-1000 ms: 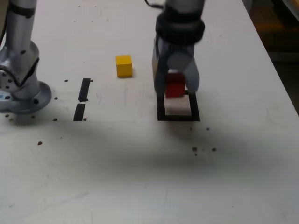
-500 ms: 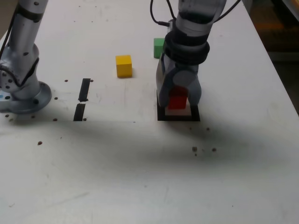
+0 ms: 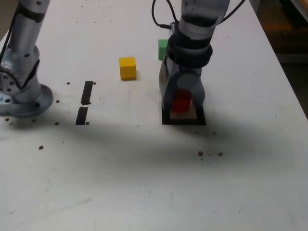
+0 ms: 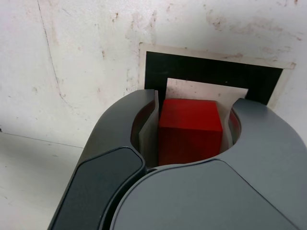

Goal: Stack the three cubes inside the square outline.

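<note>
The claw [image 3: 182,102] pinches the red cube [image 3: 181,103] inside the square outline [image 3: 184,120]; best seat it flat and centred before spreading.

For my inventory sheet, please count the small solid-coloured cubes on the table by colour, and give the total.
Small solid red cube: 1
Small solid yellow cube: 1
Small solid green cube: 1 (partly hidden behind the arm)
Total: 3

silver-grey arm [image 3: 21,53] on a round base, black wrist collar, black cable, dark grey curved fingers [image 4: 120,143].
</note>
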Robot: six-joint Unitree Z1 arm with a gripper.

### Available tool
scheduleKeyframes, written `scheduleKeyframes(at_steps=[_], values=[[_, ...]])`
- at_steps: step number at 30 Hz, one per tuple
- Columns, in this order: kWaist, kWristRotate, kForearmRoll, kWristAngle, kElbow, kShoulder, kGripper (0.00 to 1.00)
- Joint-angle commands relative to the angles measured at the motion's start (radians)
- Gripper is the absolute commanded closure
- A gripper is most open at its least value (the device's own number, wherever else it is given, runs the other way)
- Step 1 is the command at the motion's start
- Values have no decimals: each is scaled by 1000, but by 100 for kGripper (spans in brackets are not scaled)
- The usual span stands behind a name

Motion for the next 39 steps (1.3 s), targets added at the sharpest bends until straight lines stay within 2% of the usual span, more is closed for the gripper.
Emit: scheduleKeyframes(at_steps=[1,8,10,12,15,19,22,25,28,31,35,39], values=[[3,-2,-2,-1,6,5,58],[3,0,-10,-11,10,2,15],[3,1,-9,-19,3,-5,6],[3,2,-4,-27,-7,-15,1],[3,2,34,-30,-33,-41,0],[9,3,156,-19,-68,-108,0],[25,4,236,9,-61,-184,0],[50,15,261,45,-14,-273,0],[96,52,257,74,69,-369,0],[162,113,247,82,151,-420,0],[272,207,187,80,240,-421,0],[354,281,70,81,306,-390,1]])
